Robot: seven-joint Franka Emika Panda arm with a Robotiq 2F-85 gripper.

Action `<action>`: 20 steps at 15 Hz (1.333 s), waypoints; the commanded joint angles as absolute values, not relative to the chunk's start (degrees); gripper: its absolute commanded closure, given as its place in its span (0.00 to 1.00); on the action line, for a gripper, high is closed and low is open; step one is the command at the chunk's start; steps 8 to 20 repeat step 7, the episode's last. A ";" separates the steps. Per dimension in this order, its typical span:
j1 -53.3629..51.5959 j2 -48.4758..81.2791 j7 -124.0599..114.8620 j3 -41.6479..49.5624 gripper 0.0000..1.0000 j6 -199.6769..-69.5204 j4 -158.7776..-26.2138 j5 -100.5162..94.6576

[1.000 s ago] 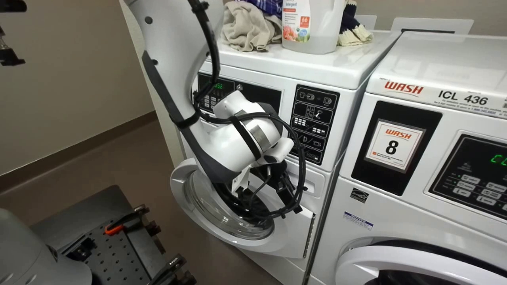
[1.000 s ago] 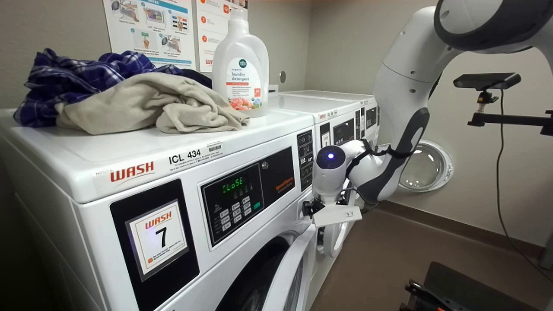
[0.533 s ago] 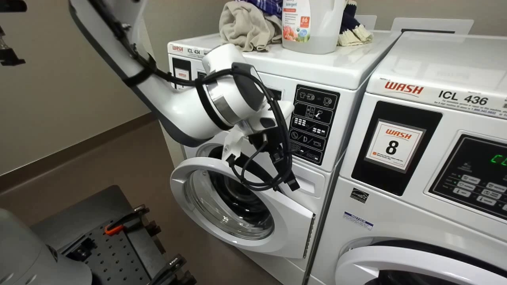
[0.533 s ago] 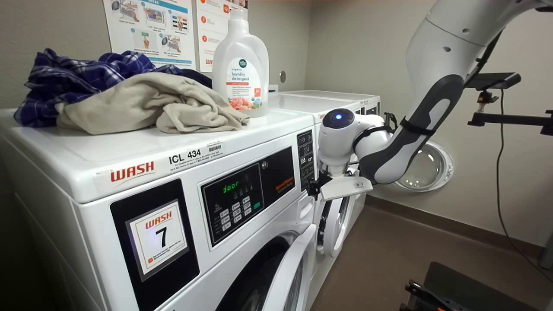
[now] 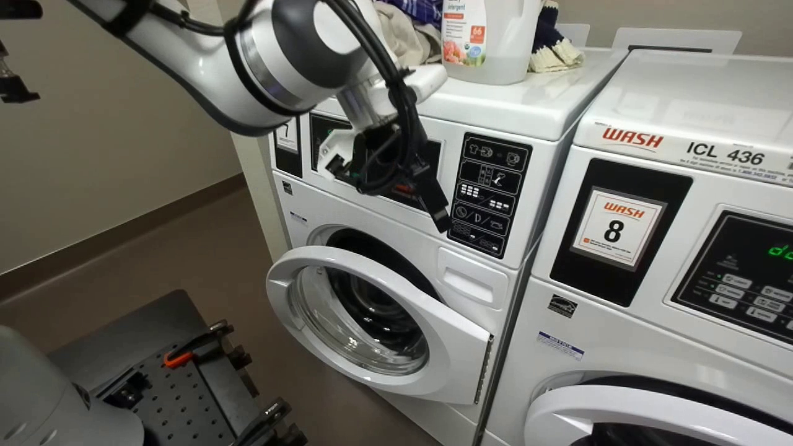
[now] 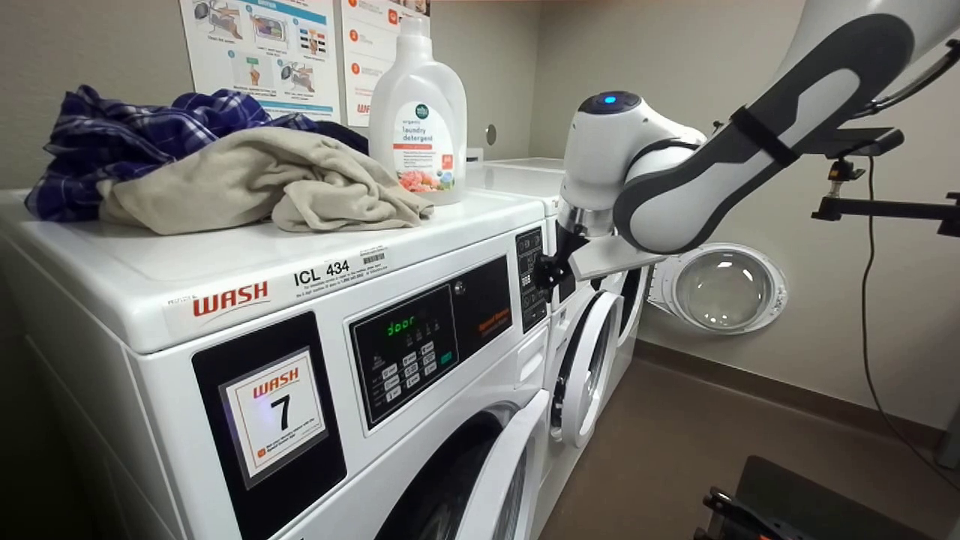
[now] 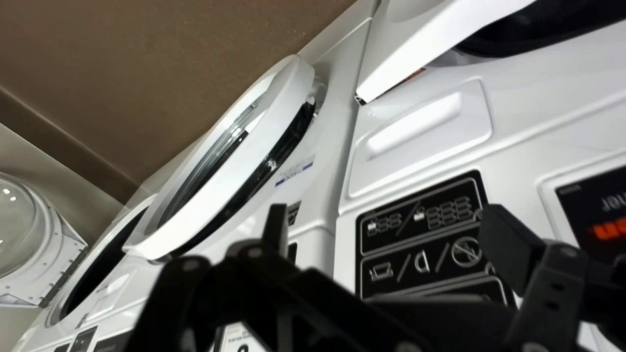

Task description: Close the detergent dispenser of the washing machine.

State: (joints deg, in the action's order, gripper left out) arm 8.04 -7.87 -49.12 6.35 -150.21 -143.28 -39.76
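- Wrist view: the black two-fingered gripper (image 7: 391,232) stands spread wide and empty before the black control panel (image 7: 423,239).
- On the white front-loading washing machine (image 7: 511,171), below that panel, the white plastic rectangular detergent dispenser (image 7: 420,137) looks flush; closing seems done. Press square, mid-face, to check.
- In an exterior view, the jutting white-rimmed glass door (image 5: 378,334) could snag the looped black cable (image 5: 406,118).

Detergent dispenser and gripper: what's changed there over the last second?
The gripper moved up from near the detergent dispenser, now level with the black instruction panel; no grasp or release shows. On the washing machine, the green display went from "CLoSE" to "door". The dispenser still looks shut, the porthole door below it open.
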 commanded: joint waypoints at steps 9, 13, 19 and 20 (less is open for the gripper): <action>9.37 -20.81 -36.10 1.27 0.00 -143.79 -144.31 -26.64; 9.37 -20.81 -36.10 1.27 0.00 -143.79 -144.31 -26.64; 9.37 -20.81 -36.10 1.27 0.00 -143.79 -144.31 -26.64; 9.37 -20.81 -36.10 1.27 0.00 -143.79 -144.31 -26.64</action>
